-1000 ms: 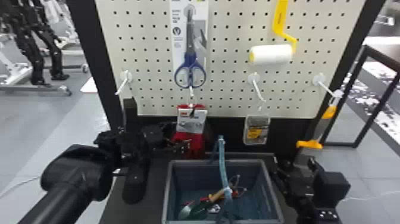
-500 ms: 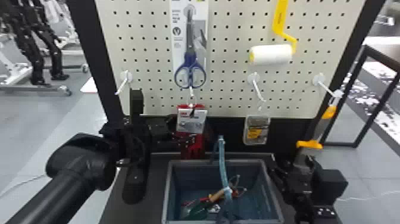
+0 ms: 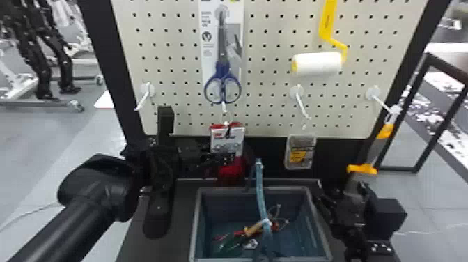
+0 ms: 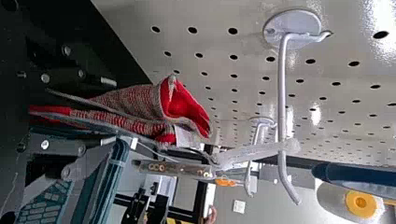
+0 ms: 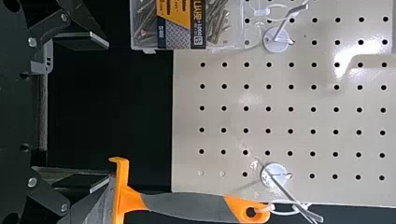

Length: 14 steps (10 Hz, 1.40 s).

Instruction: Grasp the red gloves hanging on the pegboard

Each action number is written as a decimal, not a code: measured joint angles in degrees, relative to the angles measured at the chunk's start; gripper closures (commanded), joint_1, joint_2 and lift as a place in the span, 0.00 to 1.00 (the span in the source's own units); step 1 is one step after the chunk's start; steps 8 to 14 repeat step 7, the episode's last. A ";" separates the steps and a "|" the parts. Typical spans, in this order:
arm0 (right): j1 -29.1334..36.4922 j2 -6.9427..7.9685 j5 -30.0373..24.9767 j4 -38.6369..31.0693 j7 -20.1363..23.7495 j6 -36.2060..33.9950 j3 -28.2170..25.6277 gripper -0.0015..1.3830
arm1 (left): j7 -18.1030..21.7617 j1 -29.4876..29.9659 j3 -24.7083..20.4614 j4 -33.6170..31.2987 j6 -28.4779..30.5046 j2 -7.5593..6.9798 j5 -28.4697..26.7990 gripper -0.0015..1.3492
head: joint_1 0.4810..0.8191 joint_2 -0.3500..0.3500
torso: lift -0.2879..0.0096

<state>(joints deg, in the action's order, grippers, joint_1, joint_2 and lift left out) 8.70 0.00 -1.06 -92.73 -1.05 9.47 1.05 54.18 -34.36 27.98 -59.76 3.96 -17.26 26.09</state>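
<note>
Head view showed the left gripper point(image 3: 223, 162) at mid-frame, jaws parted around the red gloves point(image 3: 231, 171) hanging low on the pegboard point(image 3: 167, 52), which we judged was alignment for a pinch.

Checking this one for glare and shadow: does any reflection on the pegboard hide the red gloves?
No. Left wrist view: bright glare patches on the pegboard, all clear of the red gloves, which read plainly. Right wrist view: soft sheen on the pegboard, with every hole legible. Head view: the pegboard is evenly lit, and the red gloves' lower part hangs against a dark panel.
</note>
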 measured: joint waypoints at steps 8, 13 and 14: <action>0.09 0.00 0.07 0.27 0.00 0.14 0.00 0.20 | -0.30 0.64 -0.29 0.00 0.00 -0.05 1.08 0.89 | 0.20 0.50 | 0.63; 0.09 0.00 0.07 0.27 0.00 0.14 0.00 0.20 | -0.30 0.64 -0.29 0.00 0.00 -0.05 1.08 0.89 | 0.20 0.50 | 0.63; 0.09 0.00 0.07 0.27 0.00 0.14 0.00 0.20 | -0.30 0.64 -0.29 0.00 0.00 -0.05 1.08 0.89 | 0.20 0.50 | 0.63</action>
